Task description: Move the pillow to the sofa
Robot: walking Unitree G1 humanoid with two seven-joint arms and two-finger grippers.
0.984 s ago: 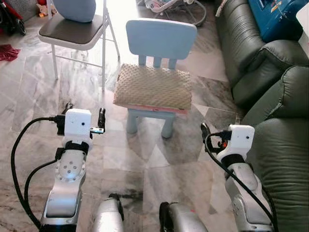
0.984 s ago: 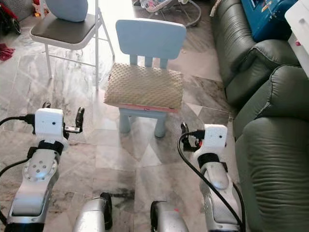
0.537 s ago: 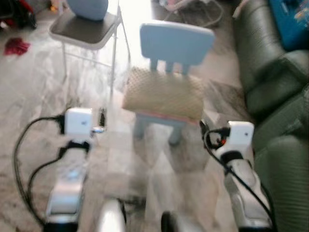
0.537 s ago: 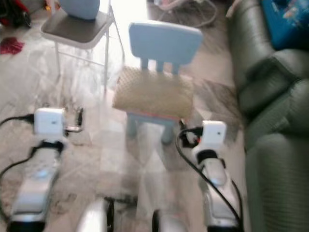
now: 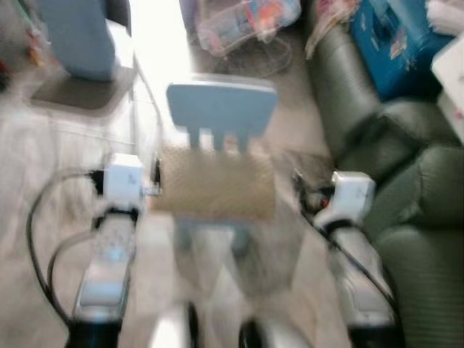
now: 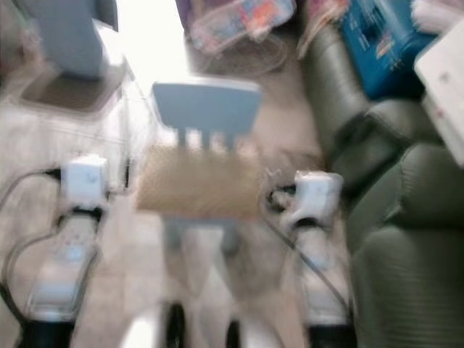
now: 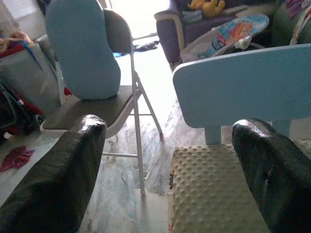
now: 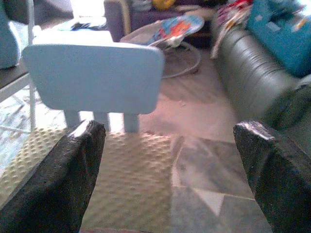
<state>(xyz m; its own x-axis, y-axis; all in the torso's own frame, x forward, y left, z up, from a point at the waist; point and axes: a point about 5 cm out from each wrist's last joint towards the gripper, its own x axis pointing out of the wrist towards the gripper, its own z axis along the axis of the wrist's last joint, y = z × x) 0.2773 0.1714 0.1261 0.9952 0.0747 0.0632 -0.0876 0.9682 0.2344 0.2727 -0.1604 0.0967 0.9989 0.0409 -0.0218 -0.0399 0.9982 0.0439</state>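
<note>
A dark green sofa (image 5: 413,174) of smooth, padded leather fills the right side, its rounded arms bulging toward the floor (image 5: 43,181), which is pale veined marble. Open floor lies to the left of the small chair and between it and the sofa. Far left stands a folding chair (image 7: 104,109) with thin white metal legs and a dark flat seat; a smooth blue cushion (image 7: 80,51) leans upright on it. In the middle is a small light blue plastic chair (image 5: 221,109) with a rounded rectangular back on three short slats. The pillow (image 5: 214,190) lies flat on its seat, tan, rectangular and covered in small raised bumps, reaching the seat's edges. The left gripper (image 7: 170,160) sits just left of the pillow, fingers spread apart and holding nothing. The right gripper (image 8: 170,165) is near its right edge, fingers likewise wide apart and empty.
</note>
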